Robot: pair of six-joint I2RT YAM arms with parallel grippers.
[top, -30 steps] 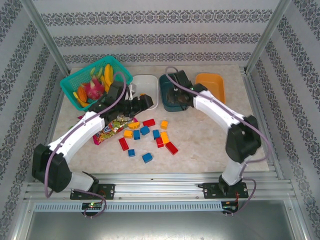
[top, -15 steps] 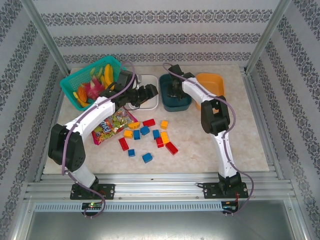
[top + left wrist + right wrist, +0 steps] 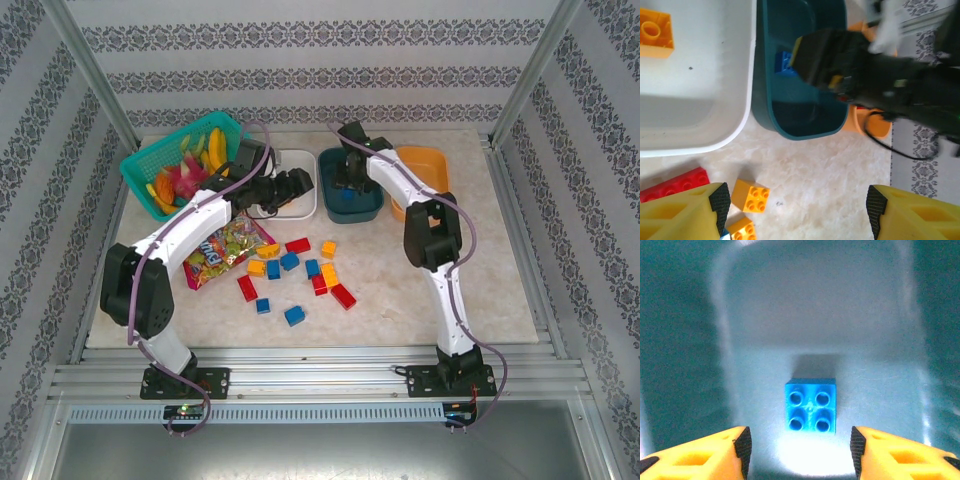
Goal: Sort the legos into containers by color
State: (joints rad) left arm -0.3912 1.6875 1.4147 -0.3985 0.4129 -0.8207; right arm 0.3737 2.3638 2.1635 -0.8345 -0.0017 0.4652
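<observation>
My right gripper (image 3: 344, 184) hangs open over the dark teal tub (image 3: 352, 214). A blue lego (image 3: 811, 405) lies loose on the floor of that teal tub (image 3: 685, 340), between and just beyond my right gripper's (image 3: 800, 445) fingers. My left gripper (image 3: 298, 186) is open at the near edge of the white tub (image 3: 303, 158); in the left wrist view the gripper (image 3: 797, 205) hovers over bare table. An orange-yellow lego (image 3: 655, 30) lies in the white tub (image 3: 700, 100). The orange tub (image 3: 425, 165) stands at the right. Several red, blue and yellow legos (image 3: 300, 270) lie scattered on the table.
A teal mesh basket (image 3: 140, 170) with toy fruit stands at the back left. A colourful candy bag (image 3: 222, 250) lies under my left arm, beside the legos. A red lego (image 3: 675, 182) and two yellow ones (image 3: 751, 196) lie near my left fingers.
Since a second ago the right gripper has come down at the teal tub and the left has stayed by the white tub. In the last half second the right gripper shifted slightly over the teal tub; the left barely moved.
</observation>
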